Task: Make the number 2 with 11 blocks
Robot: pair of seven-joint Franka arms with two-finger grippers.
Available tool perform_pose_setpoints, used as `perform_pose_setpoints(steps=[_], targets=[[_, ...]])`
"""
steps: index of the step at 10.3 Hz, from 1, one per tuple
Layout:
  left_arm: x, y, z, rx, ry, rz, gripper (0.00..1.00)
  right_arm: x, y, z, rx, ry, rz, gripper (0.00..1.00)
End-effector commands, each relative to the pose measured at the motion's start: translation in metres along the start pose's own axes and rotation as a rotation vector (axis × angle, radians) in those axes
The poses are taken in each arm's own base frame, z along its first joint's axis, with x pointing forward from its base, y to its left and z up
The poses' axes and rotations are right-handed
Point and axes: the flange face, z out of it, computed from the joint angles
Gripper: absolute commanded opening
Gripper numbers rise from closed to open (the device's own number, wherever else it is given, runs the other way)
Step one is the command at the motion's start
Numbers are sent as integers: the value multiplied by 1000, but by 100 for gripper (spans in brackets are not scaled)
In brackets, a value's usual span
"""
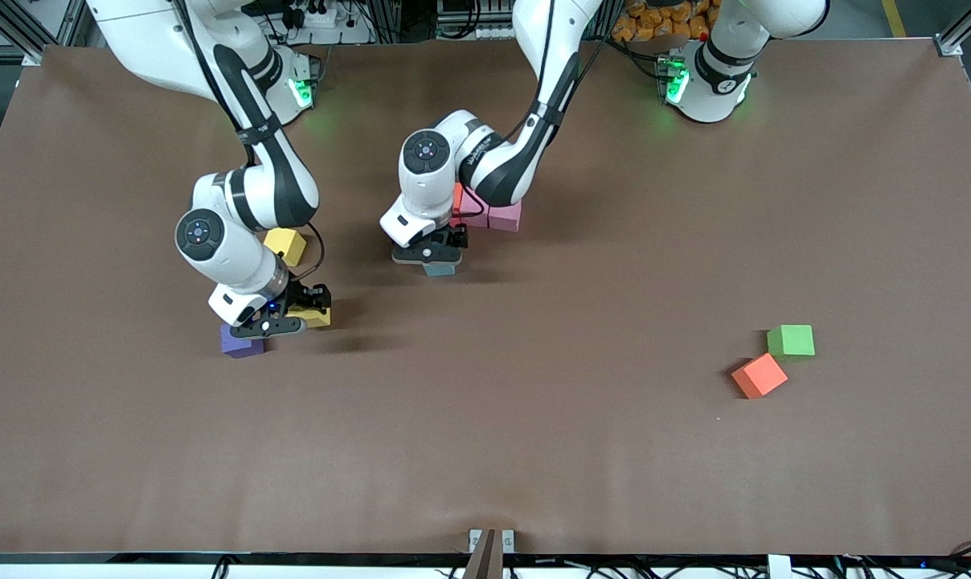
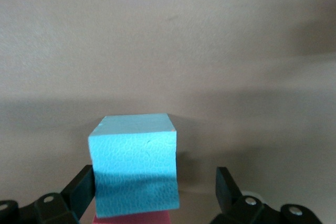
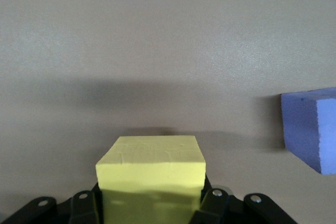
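Now the left arm is down at a block and the right arm holds one above the brown table (image 1: pixel 534 418).

The left gripper (image 1: pixel 437 256) is low near the middle of the table, its fingers (image 2: pixel 84 190) spread wide around a blue block (image 2: pixel 135 163); one finger is at the block's side and the other stands apart from it. A pink block (image 1: pixel 504 215) sits close by, half hidden under the left arm. The right gripper (image 1: pixel 280 320) is toward the right arm's end of the table and pinches a yellow block (image 3: pixel 152 179) between its fingers. A purple block (image 1: pixel 238 342) lies just beside it, and another yellow block (image 1: pixel 286 245) lies farther from the front camera. An orange block (image 1: pixel 760 375) and a green block (image 1: pixel 791 341) touch at a corner toward the left arm's end.
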Motion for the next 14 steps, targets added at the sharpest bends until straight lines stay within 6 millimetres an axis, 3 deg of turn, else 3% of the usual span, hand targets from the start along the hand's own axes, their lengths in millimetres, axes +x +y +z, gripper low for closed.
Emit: perform_pose_setpoints(steps=[1,4,6,8,10,12,14], targets=[[11,-8,-43,-10,-2,-48,100,-3,-9,-12,15,2,19,20],[30,-25,-78,75,27,-17,100,-3,-36,-21,23,18,22,21],[58,-43,-105,92,75,-33,100,-7,-53,-20,23,17,-9,21],[88,-68,-129,115,114,-26,100,-10,-93,-27,32,36,-74,21],[125,-108,-157,143,120,-33,100,-15,-134,-35,38,57,-168,18],[168,-166,-188,140,97,-115,100,-36,-203,-43,51,70,-293,17],[207,-228,-216,110,95,-198,100,-49,-260,-57,58,85,-411,17]])
